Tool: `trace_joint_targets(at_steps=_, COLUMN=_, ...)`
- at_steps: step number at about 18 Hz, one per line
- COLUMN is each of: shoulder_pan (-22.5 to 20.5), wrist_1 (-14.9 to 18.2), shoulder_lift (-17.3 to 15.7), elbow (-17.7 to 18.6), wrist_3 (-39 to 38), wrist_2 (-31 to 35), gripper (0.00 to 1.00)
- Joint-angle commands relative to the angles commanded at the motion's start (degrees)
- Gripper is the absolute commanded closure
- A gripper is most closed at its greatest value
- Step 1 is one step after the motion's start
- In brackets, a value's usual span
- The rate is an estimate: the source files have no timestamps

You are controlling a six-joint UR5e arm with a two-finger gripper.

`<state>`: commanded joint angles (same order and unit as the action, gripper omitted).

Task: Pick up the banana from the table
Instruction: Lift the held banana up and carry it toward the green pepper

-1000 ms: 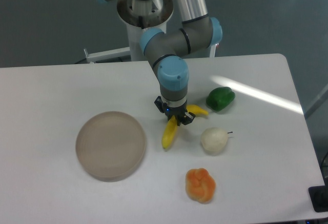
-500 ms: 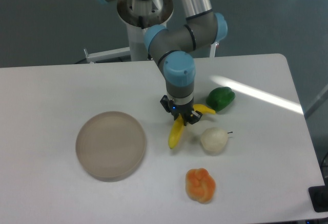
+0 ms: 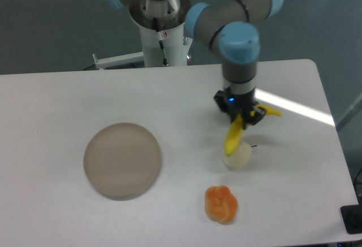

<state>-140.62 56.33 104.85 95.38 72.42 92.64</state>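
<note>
The yellow banana (image 3: 233, 138) hangs lifted off the white table (image 3: 56, 100), its lower end in front of the whitish round fruit (image 3: 237, 155) and its other end sticking out right of the wrist. My gripper (image 3: 240, 121) is shut on the banana near its middle, pointing straight down, right of the table's centre.
A round beige-grey plate (image 3: 122, 160) lies at the left of centre. A lumpy orange fruit (image 3: 221, 204) sits near the front edge. The robot base column (image 3: 161, 26) stands behind the table. A bright strip of light (image 3: 300, 109) crosses the right side.
The gripper has carried the banana up and to the right, off the tabletop. The green fruit seen earlier is now hidden behind the arm.
</note>
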Motion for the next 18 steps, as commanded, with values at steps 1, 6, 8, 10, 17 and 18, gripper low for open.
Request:
trace_joint_targets(at_steps=1, shoulder_pan=-0.44, wrist_1=0.88, shoulder_lift=0.35, elbow=-1.41, wrist_3=0.00, wrist_2=-0.70, gripper=0.71)
trace_joint_targets(at_steps=6, shoulder_pan=-0.35, wrist_1=0.45, shoulder_lift=2.02, elbow=-3.09, wrist_3=-0.09, wrist_2=-1.84, gripper=0.71)
trace_joint_targets(at_steps=8, shoulder_pan=-0.35, wrist_1=0.45, shoulder_lift=2.64, elbow=-4.49, wrist_3=0.00, wrist_2=-2.90, gripper=0.71)
trace_joint_targets(at_steps=10, shoulder_pan=-0.18, wrist_1=0.45, shoulder_lift=3.69, elbow=-5.81, wrist_3=-0.09, wrist_2=-3.16, gripper=0.71)
trace_joint_targets(at_steps=17, shoulder_pan=0.00, wrist_1=0.45, shoulder_lift=5.98, elbow=-8.28, wrist_3=-0.17, wrist_2=-3.08, gripper=0.71)
trace_joint_targets(at_steps=18, shoulder_pan=0.00, wrist_1=0.45, shoulder_lift=5.89, elbow=-8.28, wrist_3=-0.17, wrist_2=-3.16, gripper=0.71)
